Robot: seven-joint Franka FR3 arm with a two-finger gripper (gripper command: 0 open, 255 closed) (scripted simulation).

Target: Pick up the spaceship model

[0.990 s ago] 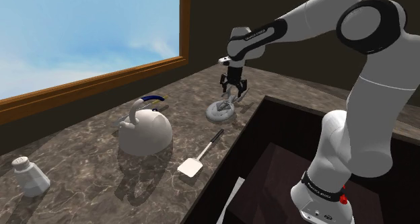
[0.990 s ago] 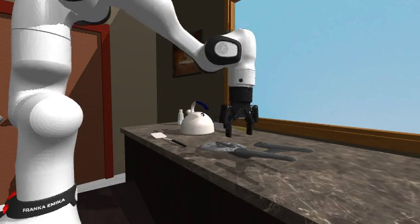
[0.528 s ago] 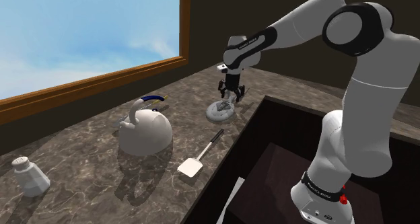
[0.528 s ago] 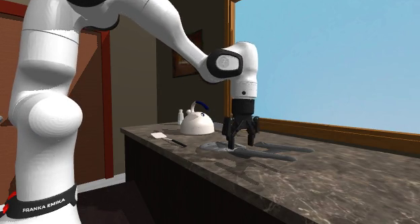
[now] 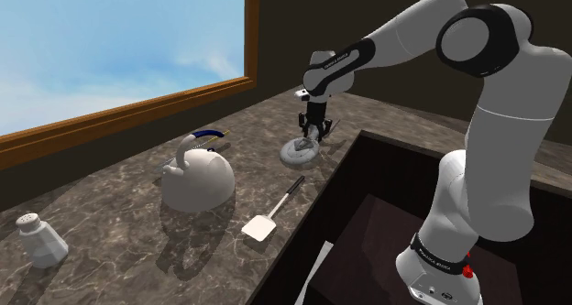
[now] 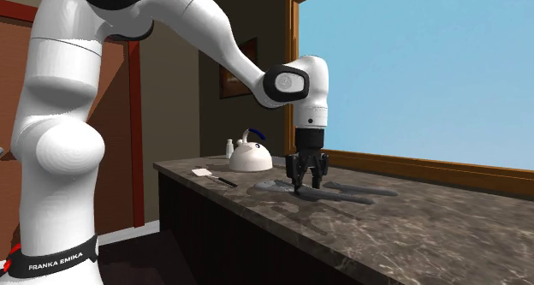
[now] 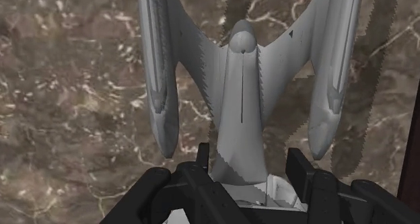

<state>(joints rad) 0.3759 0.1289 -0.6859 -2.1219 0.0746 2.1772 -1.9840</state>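
**Poised at the far end**

On the glossy, brown marble-veined worktop (image 5: 119, 248), a white salt shaker stands nearest. Next is a rounded white kettle (image 5: 197, 182). Beyond it the smooth grey spaceship model (image 7: 240, 101) lies flat, its long axis along the worktop, saucer toward the kettle and twin nacelles away. The all-black hand (image 6: 305, 185) straddles its slim hull; I cannot tell whether it is clenched.

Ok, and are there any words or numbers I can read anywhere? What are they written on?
"FRANKA EMIKA": white letters on the black band low on the white arm, in the second exterior view.
The same band in the shoulder view: letters too small to read.
Dark wrist joint: white letters, too small to read.
Spaceship model: no writing on it.
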